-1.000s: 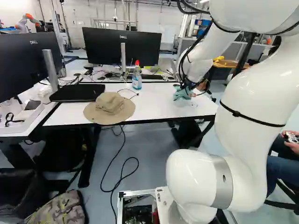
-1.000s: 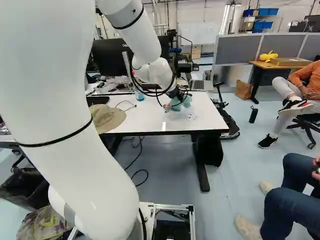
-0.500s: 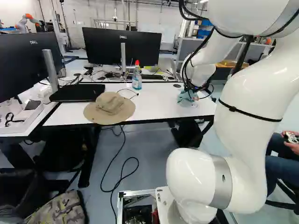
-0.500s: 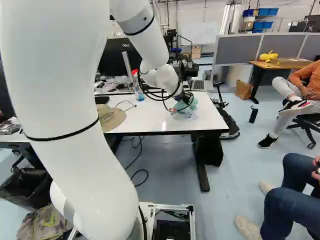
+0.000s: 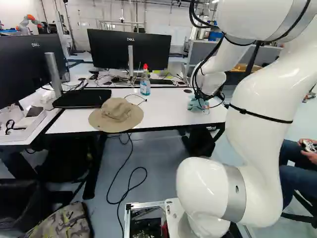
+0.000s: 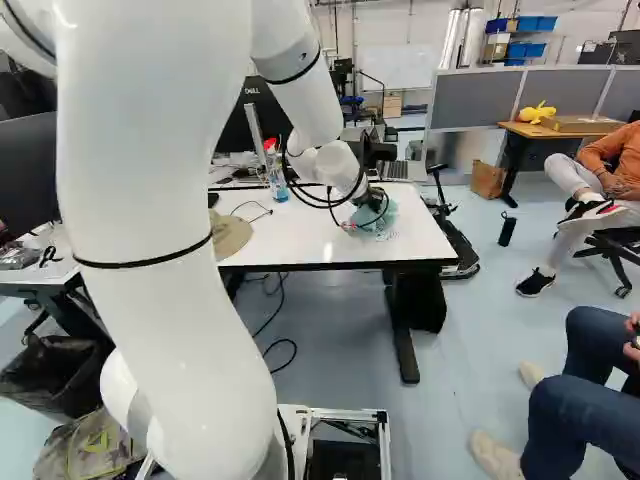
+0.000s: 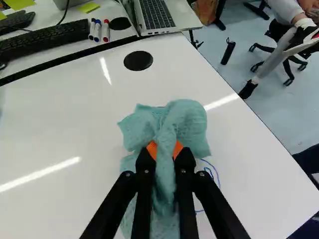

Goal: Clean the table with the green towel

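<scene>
- Black tool [image 7: 166, 149] at the arm's end, shut on the green towel [image 7: 187, 119]; its orange pads [image 7: 152, 149] squeeze a ridge of cloth from both sides.
- The towel rests bunched on the table [image 7: 60, 124], near the end away from the hat; it is soft, with a fine ribbed weave, two puffed lobes ahead of the fingers and a loose tail beneath them.
- Blue pen marks [image 7: 208, 172], a curved line with a scribble inside, peek out beside the cloth. A second ago the towel lay farther off and more of them showed; now it has slid over part of them, so the wipe is probably reaching its target. Ink remains, and more strokes seem needed.
- The white, glossy arm [image 6: 150, 200] has swung with the towel; the base has not moved.
- The tabletop is smooth and shiny; the cloth should glide, though it could ride over ink if pressed lightly.
- Farther out: a round black disc [image 7: 138, 60], capped markers [image 7: 97, 30], a clear spray bottle [image 5: 145, 87] of blue liquid, and a floppy tan fabric hat [image 5: 116, 115].
</scene>
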`<state>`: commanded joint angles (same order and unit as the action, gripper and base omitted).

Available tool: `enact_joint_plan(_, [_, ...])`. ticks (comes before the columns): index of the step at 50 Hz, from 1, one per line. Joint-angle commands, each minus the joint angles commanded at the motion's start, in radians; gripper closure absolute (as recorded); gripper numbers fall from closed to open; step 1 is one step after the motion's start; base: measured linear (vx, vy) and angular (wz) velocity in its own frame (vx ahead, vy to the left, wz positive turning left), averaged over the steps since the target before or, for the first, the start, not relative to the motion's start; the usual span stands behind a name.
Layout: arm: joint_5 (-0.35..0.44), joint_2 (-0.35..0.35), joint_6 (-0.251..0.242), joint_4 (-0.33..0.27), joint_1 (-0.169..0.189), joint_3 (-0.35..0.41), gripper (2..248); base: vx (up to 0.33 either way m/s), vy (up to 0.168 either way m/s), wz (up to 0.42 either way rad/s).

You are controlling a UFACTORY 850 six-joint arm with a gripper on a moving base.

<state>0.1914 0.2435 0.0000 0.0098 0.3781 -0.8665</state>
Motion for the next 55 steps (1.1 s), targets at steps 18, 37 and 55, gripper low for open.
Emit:
enact_joint_plan(18, [0.01, 0.014, 0.0, 0.0, 0.0, -0.003, 197, 0.0, 0.0, 0.0])
enact_joint_plan(37, [-0.019, 0.014, 0.0, 0.0, 0.0, -0.003, 197, 0.0, 0.0, 0.0])
enact_joint_plan(55, [-0.085, 0.014, 0.0, 0.0, 0.0, -0.003, 197, 0.0, 0.0, 0.0])
